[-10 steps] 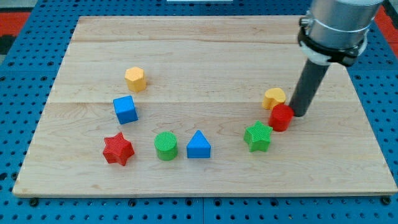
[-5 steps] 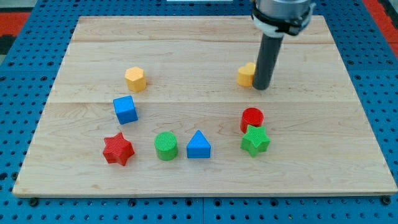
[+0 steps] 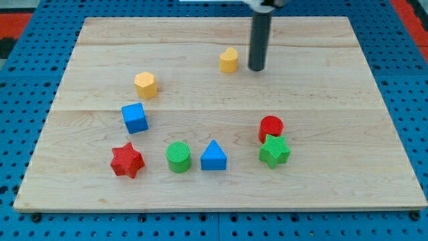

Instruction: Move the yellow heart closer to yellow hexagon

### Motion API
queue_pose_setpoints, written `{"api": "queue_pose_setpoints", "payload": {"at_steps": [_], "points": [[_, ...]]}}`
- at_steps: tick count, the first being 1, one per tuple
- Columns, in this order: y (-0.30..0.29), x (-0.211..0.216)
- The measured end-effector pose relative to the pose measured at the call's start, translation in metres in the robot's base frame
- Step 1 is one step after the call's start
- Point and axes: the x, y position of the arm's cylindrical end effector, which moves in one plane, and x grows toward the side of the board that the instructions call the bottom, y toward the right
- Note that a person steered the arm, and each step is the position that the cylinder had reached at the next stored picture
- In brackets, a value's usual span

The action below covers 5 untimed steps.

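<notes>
one view | high front, angled down | whole board point(image 3: 374, 134) framed

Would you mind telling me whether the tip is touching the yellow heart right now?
Apart. My tip stands just to the view's right of the yellow heart, with a strip of bare board showing between them.

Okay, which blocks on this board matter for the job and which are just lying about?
Part of the job:
yellow heart
yellow hexagon
my tip, right of the heart

Lying about:
blue cube
red star
green cylinder
blue triangle
red cylinder
green star
</notes>
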Motion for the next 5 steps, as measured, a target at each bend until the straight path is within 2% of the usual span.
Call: {"api": "queue_pose_setpoints", "payload": {"at_steps": [1, 2, 3, 5], "points": [[-0.023, -0.012], [-0.121, -0.012], [-0.138, -0.012], [-0.114, -0.012]]}}
